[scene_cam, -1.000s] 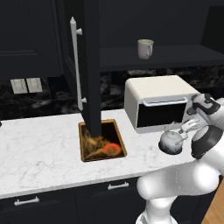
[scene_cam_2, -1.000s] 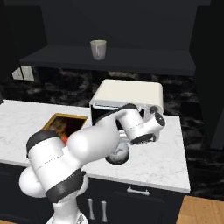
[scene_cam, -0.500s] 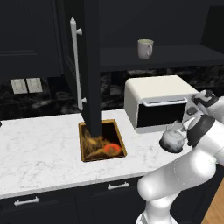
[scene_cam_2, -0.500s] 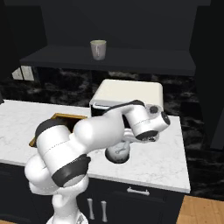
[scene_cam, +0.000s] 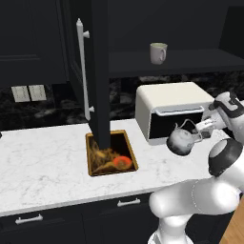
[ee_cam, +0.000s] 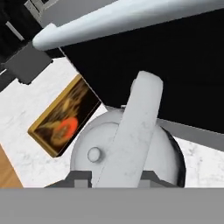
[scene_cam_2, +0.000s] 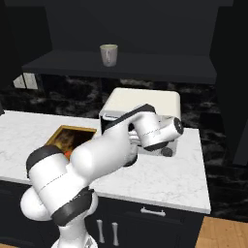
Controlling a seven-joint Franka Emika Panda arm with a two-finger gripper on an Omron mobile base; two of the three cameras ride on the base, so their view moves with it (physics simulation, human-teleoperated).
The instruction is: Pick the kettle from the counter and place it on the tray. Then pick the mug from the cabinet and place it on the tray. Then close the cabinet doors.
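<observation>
While the kettle [scene_cam: 181, 141] hangs near the counter's [scene_cam: 43, 167] front right corner, just ahead of the toaster oven [scene_cam: 171, 110], closed in on its arched handle from the right — gripper [scene_cam: 206, 129] narrowed around that handle, with the pale band of it running up between the fingertips in the hand view, so clamped on it. Taken by the handle, presumably, because the round glossy body offers nothing flat to pinch. No longer resting on the marble but lifted off. Further left along the counter, midway between front and back edges, lies the tray [scene_cam: 131, 152], partly under the lower edge of the open cabinet door [scene_cam: 97, 71] — so a carry leftward would need to stay low and clear of that panel. Up on the cabinet's [scene_cam: 190, 59] shelf stands the mug [scene_cam: 158, 52], untouched, doors not yet shut.
</observation>
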